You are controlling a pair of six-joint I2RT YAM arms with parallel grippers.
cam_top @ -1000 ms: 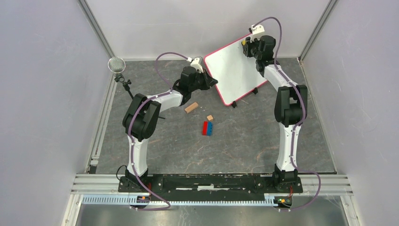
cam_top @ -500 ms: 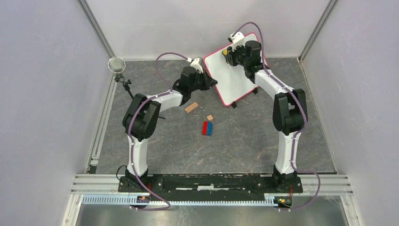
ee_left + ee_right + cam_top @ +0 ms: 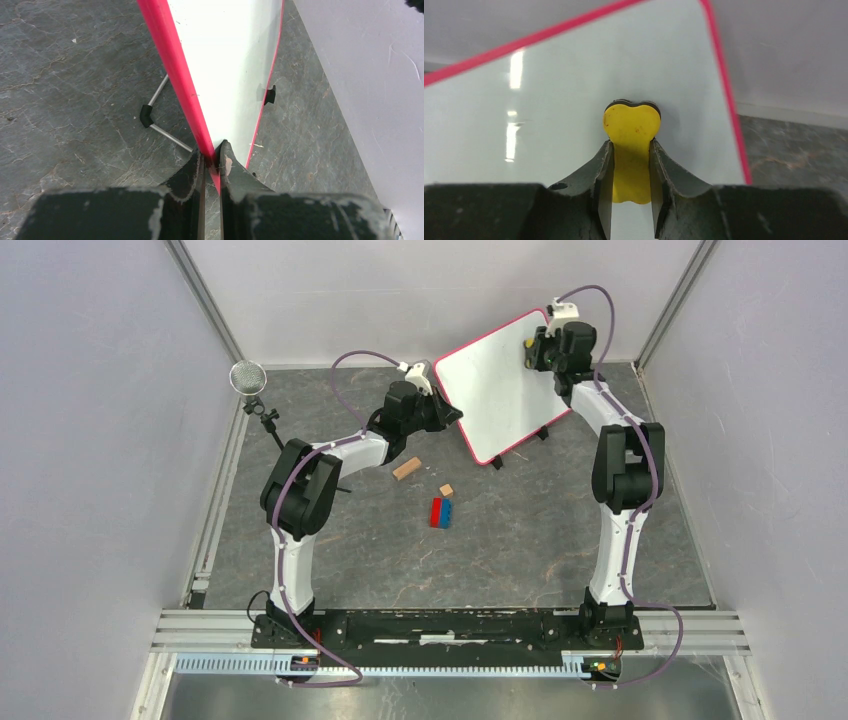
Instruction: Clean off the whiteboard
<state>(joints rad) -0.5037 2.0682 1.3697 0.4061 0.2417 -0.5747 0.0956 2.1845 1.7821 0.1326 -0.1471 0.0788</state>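
1. Top external view: the whiteboard [image 3: 497,390] stands tilted on its black feet at the far side of the table [image 3: 520,540], between the two arms, its face blank.
2. Left gripper [image 3: 447,412] is at the board's near left edge. The left wrist view shows its fingers [image 3: 192,167] pinched together on the red-pink frame [image 3: 172,65].
3. Right gripper [image 3: 631,145] is clamped on a yellow eraser [image 3: 631,122], which sits against the white face near the board's far right corner.
4. A wooden block [image 3: 406,469], a small tan block [image 3: 447,490] and joined red and blue blocks [image 3: 441,512] lie nearer. A microphone [image 3: 248,377] stands far left.
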